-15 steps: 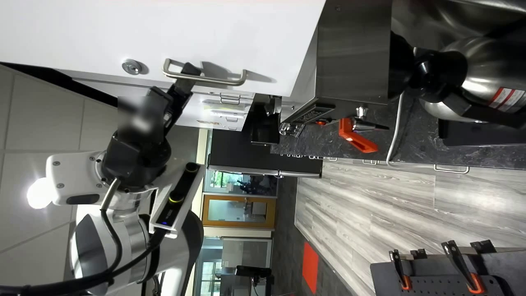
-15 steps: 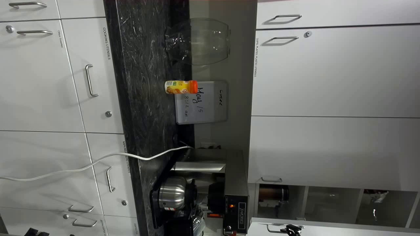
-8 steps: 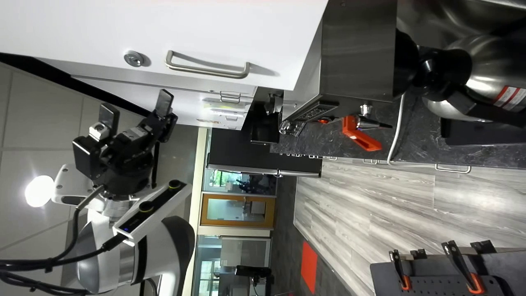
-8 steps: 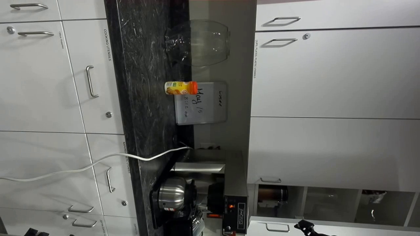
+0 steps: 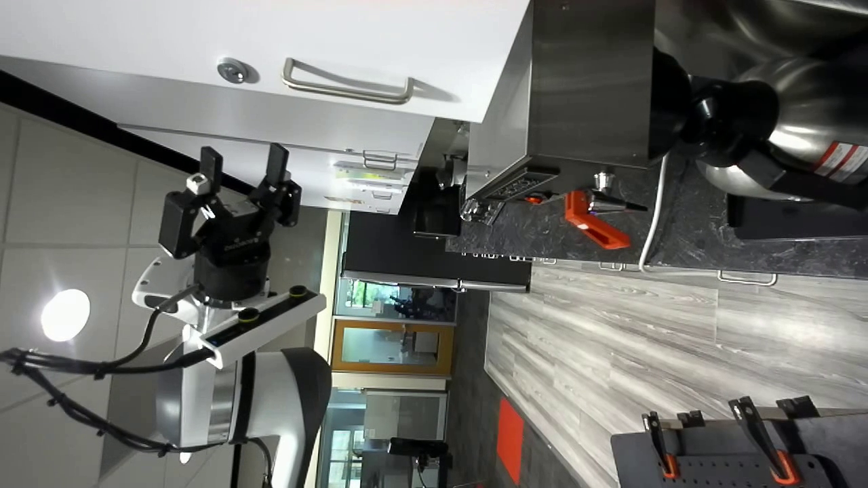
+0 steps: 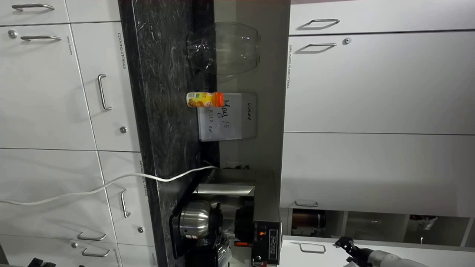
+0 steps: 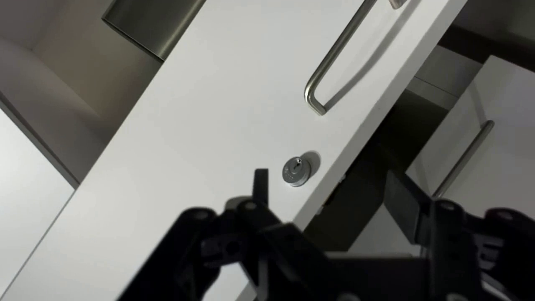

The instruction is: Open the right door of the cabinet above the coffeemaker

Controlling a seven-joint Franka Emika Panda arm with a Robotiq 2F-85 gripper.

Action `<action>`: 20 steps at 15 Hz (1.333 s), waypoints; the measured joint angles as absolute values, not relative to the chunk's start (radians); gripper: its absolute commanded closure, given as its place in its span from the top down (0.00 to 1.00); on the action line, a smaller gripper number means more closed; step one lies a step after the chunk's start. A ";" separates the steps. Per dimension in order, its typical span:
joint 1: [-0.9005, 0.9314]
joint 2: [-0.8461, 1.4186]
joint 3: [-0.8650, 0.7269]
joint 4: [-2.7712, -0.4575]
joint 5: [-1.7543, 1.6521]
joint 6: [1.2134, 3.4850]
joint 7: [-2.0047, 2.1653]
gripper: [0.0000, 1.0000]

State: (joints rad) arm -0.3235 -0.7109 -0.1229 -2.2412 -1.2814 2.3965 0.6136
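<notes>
The white right door (image 5: 407,47) stands ajar in both exterior views; it also shows in the wrist view (image 7: 200,125). Its silver bar handle (image 5: 346,88) and round disc (image 5: 232,70) are near its free edge. Beside it, the open cabinet (image 6: 344,222) shows shelves with items. My gripper (image 5: 244,154) is open and empty, off the handle, in front of the door's free edge. In the wrist view my gripper (image 7: 326,177) has one finger over the door face by the disc (image 7: 296,171), the other over the dark gap. No contact with the door shows.
The grey steel coffeemaker (image 5: 583,88) stands just below the door, with an orange lever (image 5: 593,224). The left door (image 6: 371,170) has its own handle (image 6: 306,204) across the gap. A steel pot (image 6: 195,218) stands under the coffeemaker on the black counter (image 6: 159,92).
One second ago a finger was at the handle. My gripper has since pulled away from it and turned, fingers apart. The door has swung a little back toward the cabinet, narrowing the gap.
</notes>
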 measured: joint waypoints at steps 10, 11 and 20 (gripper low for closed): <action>-0.237 -0.409 -0.278 -2.060 -1.481 2.623 0.609 0.00; -0.234 -0.387 -0.281 -2.040 -1.470 2.627 0.609 0.00; -0.230 -0.350 -0.236 -1.970 -1.268 2.473 0.559 0.00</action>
State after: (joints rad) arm -0.2301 -0.3499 -0.2360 -1.9699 -1.2681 2.4735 0.5590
